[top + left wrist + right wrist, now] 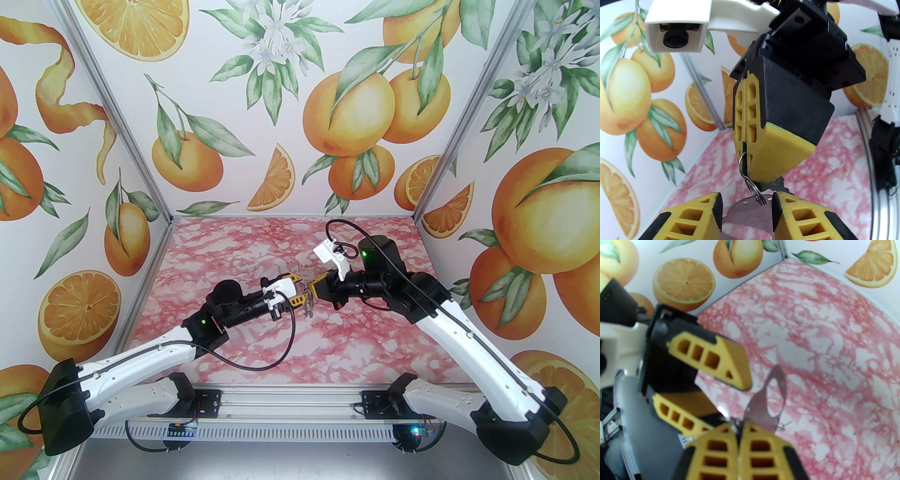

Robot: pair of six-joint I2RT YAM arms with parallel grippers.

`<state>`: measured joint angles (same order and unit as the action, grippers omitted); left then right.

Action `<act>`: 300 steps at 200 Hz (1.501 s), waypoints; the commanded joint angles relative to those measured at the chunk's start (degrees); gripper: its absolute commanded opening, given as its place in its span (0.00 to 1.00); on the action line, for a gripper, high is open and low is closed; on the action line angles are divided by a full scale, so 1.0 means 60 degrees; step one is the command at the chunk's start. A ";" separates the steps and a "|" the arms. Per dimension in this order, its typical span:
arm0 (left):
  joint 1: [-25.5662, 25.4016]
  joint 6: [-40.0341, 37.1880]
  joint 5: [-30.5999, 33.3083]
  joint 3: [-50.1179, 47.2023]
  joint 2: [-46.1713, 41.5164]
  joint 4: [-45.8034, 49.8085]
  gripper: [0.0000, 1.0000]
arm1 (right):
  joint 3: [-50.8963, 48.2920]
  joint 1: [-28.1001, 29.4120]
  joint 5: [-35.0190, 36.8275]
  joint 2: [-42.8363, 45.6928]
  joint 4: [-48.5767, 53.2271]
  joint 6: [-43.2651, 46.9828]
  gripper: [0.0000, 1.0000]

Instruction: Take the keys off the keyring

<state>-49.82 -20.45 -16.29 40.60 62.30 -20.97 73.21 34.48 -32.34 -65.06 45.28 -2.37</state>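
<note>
Above middle of pink marbled table [243,262], tip to tip with left: right gripper [745,171], pressed together, pinching small wire ring [741,161]. Linked below by split ring [756,191]: keyring [774,392], flat grey loop with oval opening. Left gripper [746,206] spread, fingers either side of keyring, contact unclear. Key [779,185] peeking from behind right fingertip.

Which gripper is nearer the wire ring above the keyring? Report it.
Right. The right gripper is shut on the wire ring; the left gripper, open, stands clear of it, straddling the keyring.
</note>
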 commanded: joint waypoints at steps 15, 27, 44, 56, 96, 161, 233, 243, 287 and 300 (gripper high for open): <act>0.0436 0.0349 -0.1409 0.0240 -0.0067 0.0166 0.48 | 0.0278 0.0056 -0.0506 -0.0023 0.0025 0.0132 0.00; 0.0463 0.0182 -0.1701 0.0337 0.0021 0.0230 0.49 | 0.0304 0.0065 -0.0610 -0.0055 0.0039 0.0132 0.00; 0.0478 -0.0022 -0.1977 0.0432 0.0175 0.0156 0.50 | 0.0296 0.0057 -0.0776 -0.0027 0.0006 0.0136 0.00; 0.0514 0.0020 -0.2078 0.0512 0.0311 0.0001 0.50 | 0.0293 0.0065 -0.0691 -0.0025 0.0022 0.0133 0.00; 0.0532 0.0043 -0.2664 0.0872 0.0758 0.0229 0.49 | 0.0305 0.0060 -0.0723 0.0061 -0.0025 0.0086 0.00; 0.0968 0.0016 -0.3356 0.0916 0.1043 0.0322 0.36 | 0.0553 0.0054 -0.0548 0.0086 0.0360 0.0409 0.00; 0.1049 -0.0037 -0.3433 0.1101 0.1068 0.0518 0.31 | 0.1070 0.0068 -0.0748 -0.0303 0.0890 0.0577 0.00; 0.1041 -0.0012 -0.3604 0.1128 0.1140 0.0459 0.31 | 0.1073 0.0062 -0.0755 -0.0331 0.0859 0.0501 0.00; 0.1046 0.0253 -0.3561 0.0832 0.1132 -0.0694 0.34 | 0.0883 0.0068 -0.0732 -0.0245 0.0624 0.0251 0.00; 0.1040 0.0309 -0.3592 0.0825 0.1133 -0.0865 0.33 | 0.0903 0.0068 -0.0706 -0.0275 0.0676 0.0251 0.00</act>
<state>-43.88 -20.01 -36.84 45.12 68.73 -20.49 78.06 34.50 -35.18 -66.85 49.98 0.05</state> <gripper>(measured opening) 0.342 0.045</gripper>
